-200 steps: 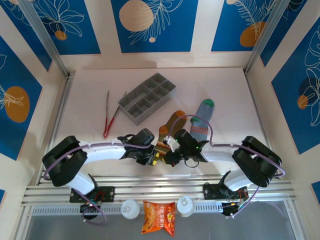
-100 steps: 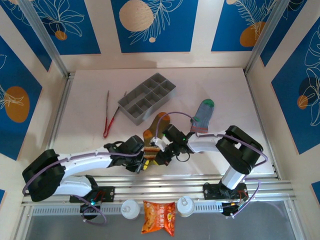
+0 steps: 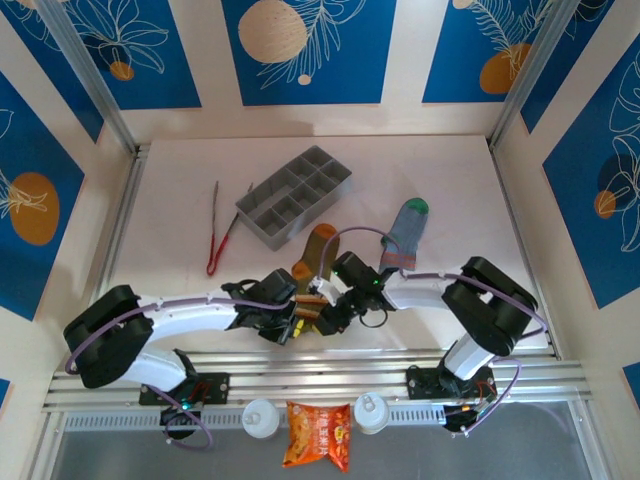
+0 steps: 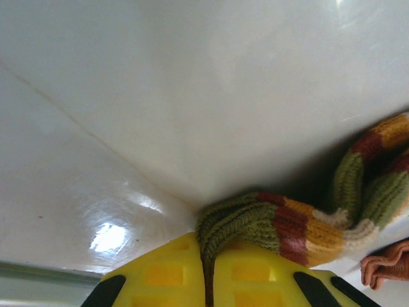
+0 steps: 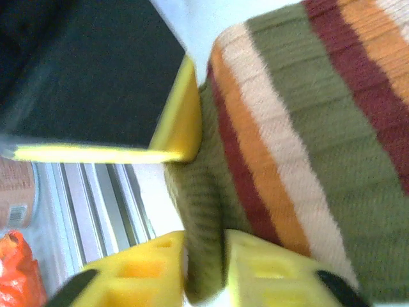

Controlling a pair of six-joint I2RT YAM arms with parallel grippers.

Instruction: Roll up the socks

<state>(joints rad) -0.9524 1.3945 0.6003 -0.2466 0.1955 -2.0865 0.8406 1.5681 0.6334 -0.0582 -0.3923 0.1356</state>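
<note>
The olive-brown sock (image 3: 320, 252) with orange toe lies mid-table, its striped cuff end bunched between both grippers near the front edge. My left gripper (image 3: 298, 320) is shut on the olive cuff edge (image 4: 255, 220); its yellow fingertips (image 4: 255, 275) pinch the fabric with no gap. My right gripper (image 3: 326, 310) faces it from the right, its fingers (image 5: 268, 272) slightly apart, a fold of the sock (image 5: 281, 128) still standing between them. The grey-blue striped sock (image 3: 405, 232) with green toe lies flat and untouched further right.
A grey compartment tray (image 3: 295, 197) stands behind the socks, red tongs (image 3: 218, 235) to its left. Metal rails (image 3: 320, 380) run along the near edge, with an orange snack bag (image 3: 318, 435) and two white round caps (image 3: 259, 417) below them.
The left jaws have closed onto the cuff. The right jaws, shut a moment ago, have parted a little. Both grippers shifted left with the sock's cuff end, which now lies bunched.
</note>
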